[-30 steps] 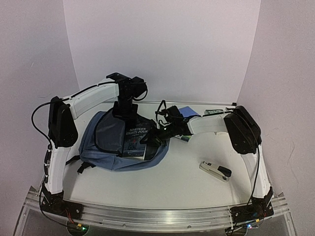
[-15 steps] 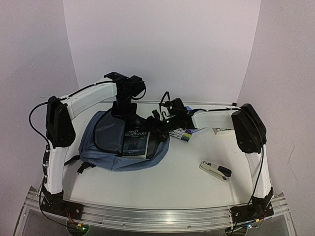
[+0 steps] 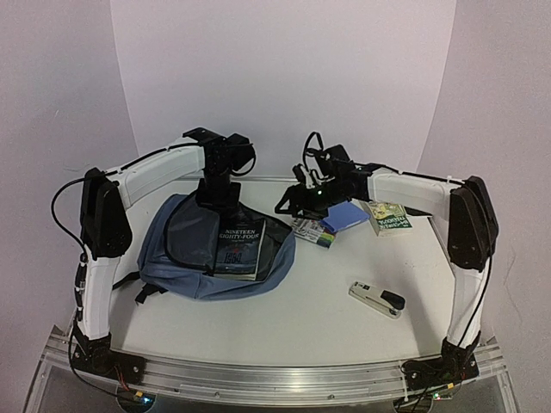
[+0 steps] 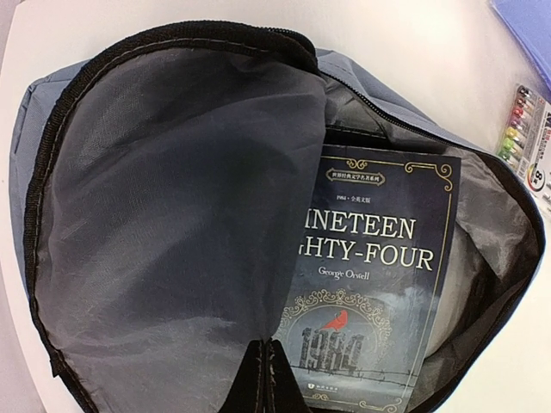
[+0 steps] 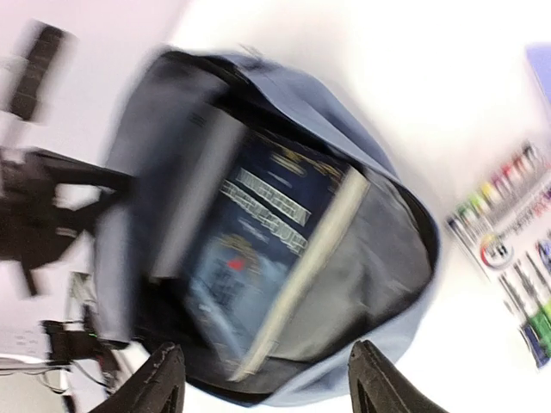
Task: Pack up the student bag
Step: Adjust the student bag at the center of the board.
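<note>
Since a second ago the right gripper (image 3: pixel 291 203) has drawn back off the bag (image 3: pixel 196 277) and the book, and now hangs above the counter (image 3: pixel 327 327) just past the bag's right far corner, fingers spread wide with nothing between them. The left gripper (image 3: pixel 215 194) sits at the bag's far edge, pressed together on the rim of the grey mesh flap and holding it lifted over the opening. Inside the open bag a dark blue book (image 3: pixel 238 249) lies flat, cover up, its left part tucked under that flap and its right part bare against the lining. The bag itself lies on the left half of the counter, opening turned up. Just right of the bag is a marker pack (image 3: pixel 313 231), touching a blue pad (image 3: pixel 346 215) farther right, then a green booklet (image 3: pixel 389 218). A stapler (image 3: pixel 377 298) lies well apart from the bag, nearer and to the right.
</note>
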{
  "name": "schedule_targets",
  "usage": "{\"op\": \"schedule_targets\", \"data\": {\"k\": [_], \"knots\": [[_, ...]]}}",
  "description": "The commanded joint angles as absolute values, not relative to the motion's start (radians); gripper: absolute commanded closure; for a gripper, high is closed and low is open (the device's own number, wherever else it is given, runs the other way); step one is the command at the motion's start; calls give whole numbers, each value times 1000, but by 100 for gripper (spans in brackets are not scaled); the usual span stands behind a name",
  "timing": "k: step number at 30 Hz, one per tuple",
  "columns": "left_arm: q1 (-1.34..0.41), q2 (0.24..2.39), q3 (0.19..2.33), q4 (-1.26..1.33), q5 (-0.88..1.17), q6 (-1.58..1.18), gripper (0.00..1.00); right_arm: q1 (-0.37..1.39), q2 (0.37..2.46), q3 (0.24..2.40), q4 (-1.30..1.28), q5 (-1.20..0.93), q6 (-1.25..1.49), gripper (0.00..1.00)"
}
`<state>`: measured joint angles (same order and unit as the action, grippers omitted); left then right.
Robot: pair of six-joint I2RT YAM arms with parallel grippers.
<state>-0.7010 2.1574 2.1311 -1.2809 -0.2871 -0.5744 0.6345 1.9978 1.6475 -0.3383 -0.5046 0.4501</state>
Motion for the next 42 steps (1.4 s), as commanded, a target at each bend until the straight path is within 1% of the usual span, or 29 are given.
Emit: {"op": "schedule_targets", "data": {"k": [1, 3, 9, 11, 13, 17, 18, 23, 27, 31, 32, 33, 34, 38, 39, 40, 42], "knots": [[-697, 2092, 2126, -1270, -288, -566, 100, 640, 2083, 1685, -449, -428, 384, 39], [-697, 2088, 2119, -1267, -289, -568, 100, 640, 2103, 1686, -449, -438, 397, 42], [-696, 2087, 2105, -1258, -283, -579, 100, 649, 2171, 1698, -446, -446, 439, 44], [-696, 2087, 2102, -1258, -282, -580, 100, 649, 2192, 1716, -446, -438, 441, 48], [-697, 2085, 2097, -1258, -282, -582, 100, 649, 2205, 1741, -446, -442, 439, 61], [-696, 2082, 2085, -1254, -278, -582, 100, 649, 2194, 1784, -446, -472, 432, 97], [-696, 2083, 2085, -1255, -277, -582, 100, 648, 2179, 1787, -448, -479, 432, 100], [-696, 2083, 2096, -1256, -273, -573, 100, 637, 2052, 1772, -464, -546, 446, 100], [-697, 2078, 2093, -1257, -270, -569, 100, 635, 1944, 1727, -463, -533, 421, 100], [-696, 2071, 2087, -1249, -263, -569, 100, 635, 1953, 1686, -484, -509, 398, 99], [-696, 2071, 2086, -1248, -261, -569, 100, 636, 1976, 1691, -501, -506, 404, 94], [-696, 2071, 2085, -1247, -259, -569, 100, 636, 1999, 1697, -514, -503, 413, 84], [-696, 2070, 2083, -1246, -258, -571, 100, 637, 2011, 1700, -516, -498, 422, 75], [-696, 2068, 2075, -1228, -248, -573, 100, 656, 2039, 1724, -520, -456, 434, 51], [-696, 2069, 2075, -1225, -247, -573, 100, 661, 2044, 1728, -522, -451, 441, 47], [-696, 2071, 2075, -1221, -244, -573, 100, 665, 2051, 1729, -526, -451, 445, 47], [-696, 2075, 2078, -1220, -244, -572, 100, 672, 2065, 1718, -529, -449, 468, 53]]}}
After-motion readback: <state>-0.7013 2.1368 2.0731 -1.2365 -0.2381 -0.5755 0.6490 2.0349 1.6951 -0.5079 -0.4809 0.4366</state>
